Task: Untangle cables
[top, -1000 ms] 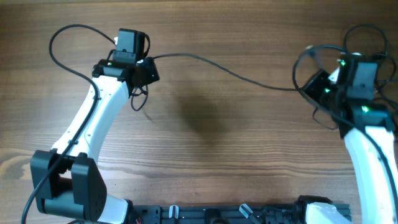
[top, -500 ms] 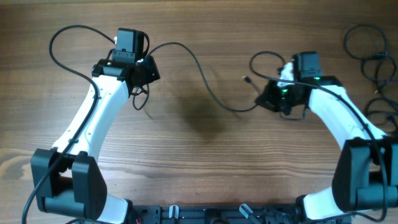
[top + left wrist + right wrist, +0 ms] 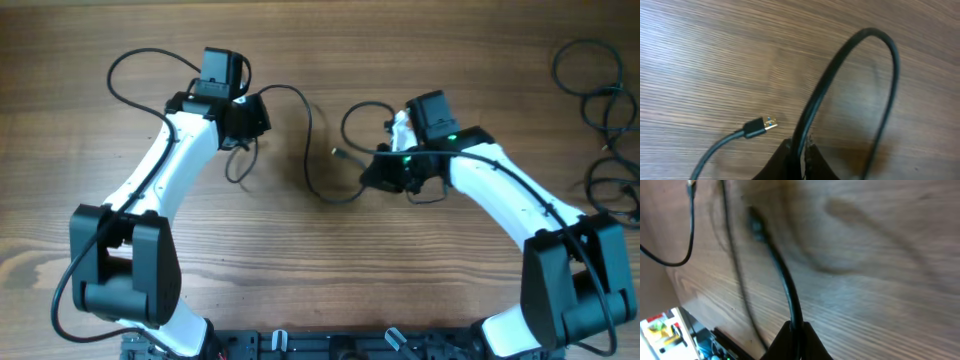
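1. Left tool point(image 3: 801, 152): narrow, pinched on the held cable point(image 3: 827, 79). In my left wrist view the cable leaves the fingertips, rises in an arch and drops back down on the right side.

2. Right tool point(image 3: 795, 332): narrow, also closed on a black cable. In my right wrist view it runs up from the fingertips across the counter point(image 3: 300, 280). The far end is too blurred to read.

3. Position of the held cable, overhead view: it leaves my left tool, curves over to the right, then runs down the counter. It bends into a slack bow below and between my two tools and ends at my right tool. A small loop stands just above the right tool.

4. A plug point(image 3: 338, 153) sticks out in the air between the tools, nearer the right one. It ends the cable the right tool holds.

5. The other cables point(image 3: 590, 80) lie in loose loops at the far right edge of the counter, well apart from both tools.
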Available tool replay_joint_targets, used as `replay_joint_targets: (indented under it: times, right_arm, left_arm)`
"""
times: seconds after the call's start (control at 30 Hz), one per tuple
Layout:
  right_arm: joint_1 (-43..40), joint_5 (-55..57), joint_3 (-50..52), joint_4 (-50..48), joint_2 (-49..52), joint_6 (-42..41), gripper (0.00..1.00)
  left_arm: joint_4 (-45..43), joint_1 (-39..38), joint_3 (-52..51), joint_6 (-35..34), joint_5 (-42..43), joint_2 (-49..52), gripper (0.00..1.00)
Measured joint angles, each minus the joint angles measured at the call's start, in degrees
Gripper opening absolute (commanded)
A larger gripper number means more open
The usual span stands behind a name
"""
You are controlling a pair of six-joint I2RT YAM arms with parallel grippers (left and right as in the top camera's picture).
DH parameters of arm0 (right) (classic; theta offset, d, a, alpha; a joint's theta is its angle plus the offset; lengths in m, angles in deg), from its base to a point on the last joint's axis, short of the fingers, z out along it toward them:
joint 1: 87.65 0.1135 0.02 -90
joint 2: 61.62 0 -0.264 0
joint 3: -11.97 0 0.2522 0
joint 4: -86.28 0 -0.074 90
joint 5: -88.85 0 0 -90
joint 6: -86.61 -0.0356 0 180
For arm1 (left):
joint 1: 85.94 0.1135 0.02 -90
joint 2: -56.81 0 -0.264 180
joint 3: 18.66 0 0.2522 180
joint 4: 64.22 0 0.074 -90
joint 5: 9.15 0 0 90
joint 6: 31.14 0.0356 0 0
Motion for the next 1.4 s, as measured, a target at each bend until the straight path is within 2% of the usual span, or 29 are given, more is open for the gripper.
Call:
replay_joint_targets:
  times: [0.03, 0.07, 0.2, 0.43, 0.47, 0.63, 0.8, 1.0, 1.27, 1.4]
  right_arm:
    - [1.16, 0.52, 0.00, -0.09, 0.00, -0.52, 0.17]
    - [2.80, 1.09, 0.00, -0.20, 0.00, -1.22, 0.20]
    - [5.92, 3.65, 0.00, -0.37, 0.00, -2.08, 0.32]
    - [8.55, 7.98, 0.00, -0.50, 0.00, -2.36, 0.77]
    - [8.57, 8.04, 0.00, -0.52, 0.00, -2.38, 0.80]
    - [8.55, 4.81, 0.00, -0.50, 0.00, -0.72, 0.85]
    - [8.59, 0.11, 0.00, 0.48, 0.00, 2.78, 0.99]
    - [8.90, -0.50, 0.00, 5.66, 0.00, 2.47, 0.99]
    - [9.07, 15.28, 0.00, 16.06, 0.00, 1.20, 1.00]
    - [9.07, 20.26, 0.13, 12.76, 0.00, 0.33, 1.00]
  left_arm:
    - [-0.09, -0.52, 0.00, -0.07, 0.31, 0.00, 0.28]
    - [-0.42, -1.27, 0.00, -0.20, 0.76, 0.00, 0.30]
    - [-0.94, -2.73, 0.00, -0.24, 1.29, 0.00, 0.34]
    - [-1.25, -3.58, 0.00, -0.22, 1.49, 0.00, 0.40]
    - [-1.27, -3.58, 0.00, -0.24, 1.46, 0.00, 0.40]
    - [-1.27, -3.58, 0.00, -0.24, 1.44, 0.00, 0.41]
    - [-1.27, -3.58, 0.00, -0.24, 0.11, 0.00, 0.42]
    - [-1.27, -3.58, 0.00, -0.24, -2.67, 0.00, 0.42]
    - [-1.27, -3.58, 0.00, -0.24, -3.28, 0.00, 0.43]
    - [-1.29, -3.58, 0.00, -0.24, -3.32, 0.00, 0.40]
